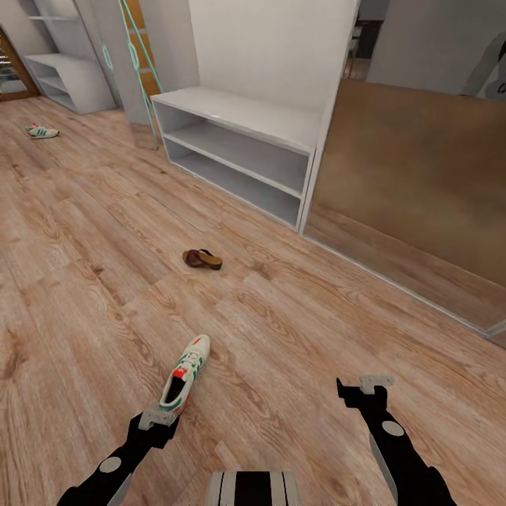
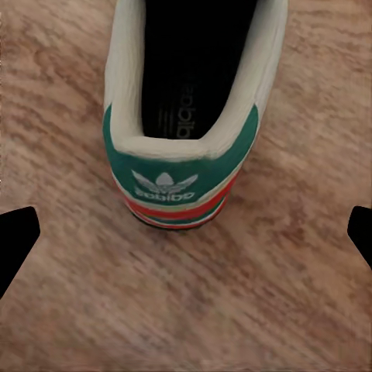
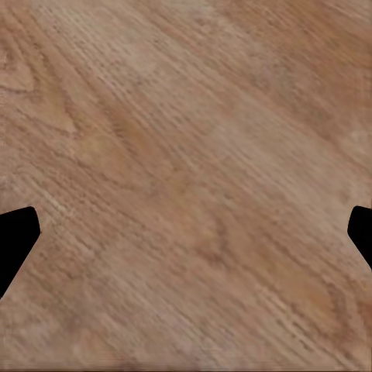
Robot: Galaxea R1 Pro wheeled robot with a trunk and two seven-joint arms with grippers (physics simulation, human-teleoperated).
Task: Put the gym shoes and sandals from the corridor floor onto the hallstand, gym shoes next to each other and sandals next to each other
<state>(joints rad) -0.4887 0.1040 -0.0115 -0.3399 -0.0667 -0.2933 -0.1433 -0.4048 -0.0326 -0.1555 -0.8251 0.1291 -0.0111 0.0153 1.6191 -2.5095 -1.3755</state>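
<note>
Lying heel-first toward the robot on the corridor floor (image 1: 84,281), the near gym shoe (image 1: 185,374) sits just ahead of the spread, empty left gripper (image 1: 156,419), lined up for a heel grasp, while the right gripper (image 1: 365,388) hangs open over bare planks.

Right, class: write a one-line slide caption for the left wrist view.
Open left gripper poised above the heel of a gym shoe lying on the wood-plank corridor floor.
</note>
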